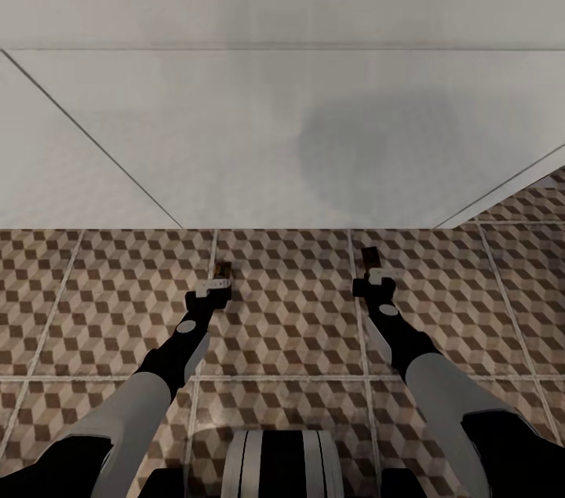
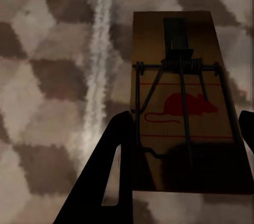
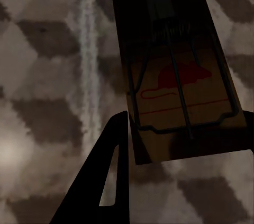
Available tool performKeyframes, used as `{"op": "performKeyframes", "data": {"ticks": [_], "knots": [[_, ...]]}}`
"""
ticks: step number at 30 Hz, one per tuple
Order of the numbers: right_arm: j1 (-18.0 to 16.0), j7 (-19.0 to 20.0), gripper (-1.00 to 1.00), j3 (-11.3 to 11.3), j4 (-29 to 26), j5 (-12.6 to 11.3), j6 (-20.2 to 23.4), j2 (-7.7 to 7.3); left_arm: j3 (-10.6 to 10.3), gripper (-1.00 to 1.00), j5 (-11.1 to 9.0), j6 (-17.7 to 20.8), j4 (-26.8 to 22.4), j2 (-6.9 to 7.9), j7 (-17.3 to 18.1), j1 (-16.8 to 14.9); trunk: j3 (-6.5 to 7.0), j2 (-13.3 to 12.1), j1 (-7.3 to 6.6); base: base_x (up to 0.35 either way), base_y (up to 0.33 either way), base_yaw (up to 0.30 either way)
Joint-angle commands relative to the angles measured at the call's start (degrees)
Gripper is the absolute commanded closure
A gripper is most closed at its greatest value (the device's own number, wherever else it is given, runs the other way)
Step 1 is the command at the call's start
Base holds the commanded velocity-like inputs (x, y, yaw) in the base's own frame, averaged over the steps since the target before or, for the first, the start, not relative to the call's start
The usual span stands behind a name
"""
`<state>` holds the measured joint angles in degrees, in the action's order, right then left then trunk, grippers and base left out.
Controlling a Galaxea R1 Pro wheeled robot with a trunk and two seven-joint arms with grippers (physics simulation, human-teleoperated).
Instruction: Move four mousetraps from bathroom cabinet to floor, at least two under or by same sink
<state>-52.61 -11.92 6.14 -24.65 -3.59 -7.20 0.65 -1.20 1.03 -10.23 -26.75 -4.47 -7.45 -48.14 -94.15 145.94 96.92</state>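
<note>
My left gripper (image 1: 218,281) is clamped on one mousetrap (image 2: 182,102), and my right gripper (image 1: 370,269) pinches a second mousetrap (image 3: 177,70) by its near end. I hold both flat, spring side up, low over the patterned floor (image 1: 290,325), so they can go down level. Just ahead stands a white unit (image 1: 259,145), which I judge is the sink's vanity.

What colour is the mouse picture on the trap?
Red, on the mousetrap in the left gripper; clearest in the left wrist view.
</note>
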Motion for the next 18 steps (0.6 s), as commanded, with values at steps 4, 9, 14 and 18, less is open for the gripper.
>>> {"op": "performKeyframes", "data": {"ticks": [4, 9, 14, 18], "knots": [[-0.03, -0.45, 1.00, 0.55, -1.13, -0.22, 3.11, -0.13, 0.13, 1.00, 0.10, -0.26, -0.20, 0.01, -0.04, -0.02, -0.03, 0.01, -0.01, 0.000, 0.000, 0.000], [-0.03, -0.47, 1.00, 0.62, -1.97, -0.13, 4.45, -0.15, 0.29, 1.00, 0.04, -0.30, -0.36, 0.06, -0.02, -0.02, -0.03, 0.01, -0.01, 0.000, 0.000, 0.000], [-0.03, -0.55, 1.00, 0.70, -3.26, -0.04, 4.72, 0.00, 0.18, 1.00, 0.03, -0.31, -1.65, 0.09, -0.02, -0.02, -0.03, 0.01, -0.01, 0.000, 0.000, 0.000], [-0.03, -0.76, 1.00, 0.71, -3.17, -0.02, 4.66, 0.06, 0.02, 1.00, 0.01, -0.29, -3.46, 0.18, 0.02, -0.02, -0.03, 0.01, -0.01, 0.000, 0.000, 0.000]]}}
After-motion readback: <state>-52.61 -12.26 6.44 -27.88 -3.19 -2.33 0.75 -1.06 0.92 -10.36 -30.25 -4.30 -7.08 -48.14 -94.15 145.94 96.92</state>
